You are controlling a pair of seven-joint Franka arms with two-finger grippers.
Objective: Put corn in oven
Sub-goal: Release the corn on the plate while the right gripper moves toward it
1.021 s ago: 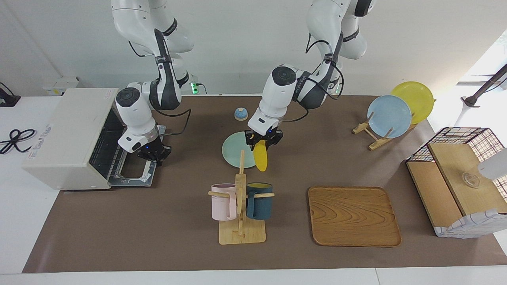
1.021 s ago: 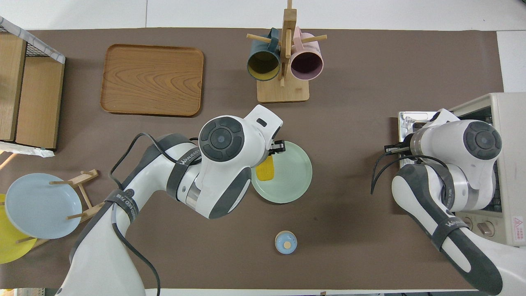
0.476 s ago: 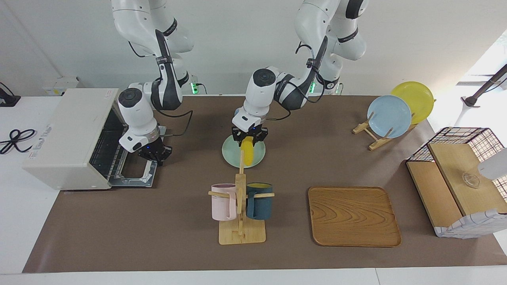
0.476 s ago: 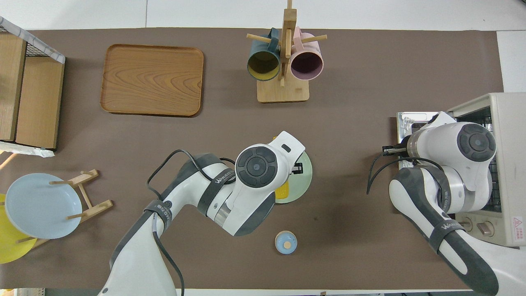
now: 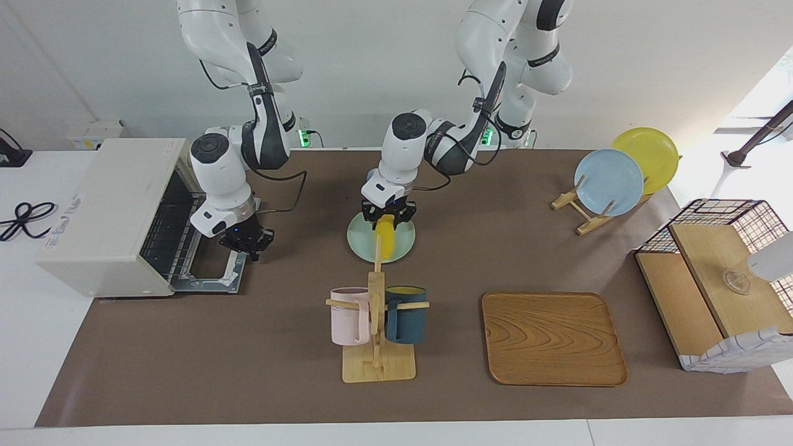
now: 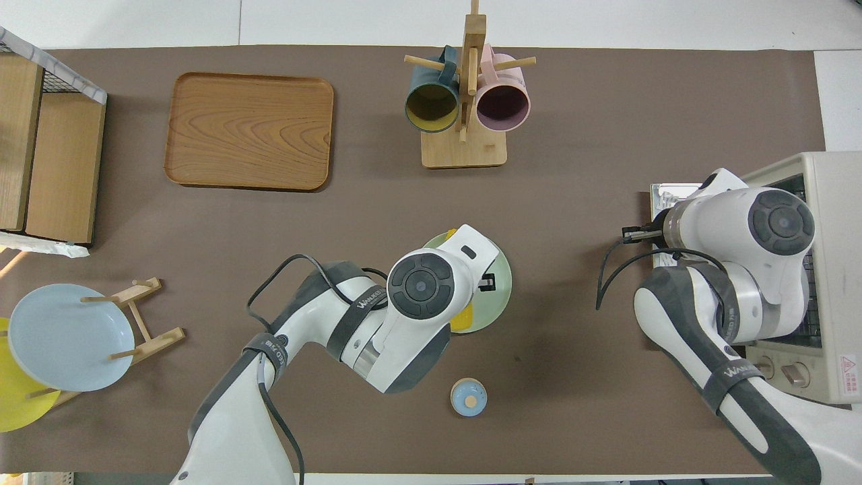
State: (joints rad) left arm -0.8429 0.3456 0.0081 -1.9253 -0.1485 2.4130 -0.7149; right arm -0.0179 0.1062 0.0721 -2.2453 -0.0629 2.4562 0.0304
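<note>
Left tool [image 5: 388, 215] grips corn [image 5: 385, 240] around its middle, on green plate [image 5: 362, 243]. Right tool [image 5: 244, 243] over oven [image 5: 114, 214] door, grip unreadable, unclear if holding the door down.

From overhead, my left arm covers most of the corn [image 6: 460, 318]; only a yellow sliver shows at mid-frame, along with part of the green plate [image 6: 497, 296]. I can see only a small part of the left gripper's fingers there. The right arm hides the oven door [image 6: 663, 195] at the right edge, where the oven [image 6: 825, 283] is cut off. In the facing view, the mug stand's post [image 5: 377, 260] crosses the corn [image 5: 386, 243]. The yellow plate [image 6: 13, 411] is clipped at lower left.
</note>
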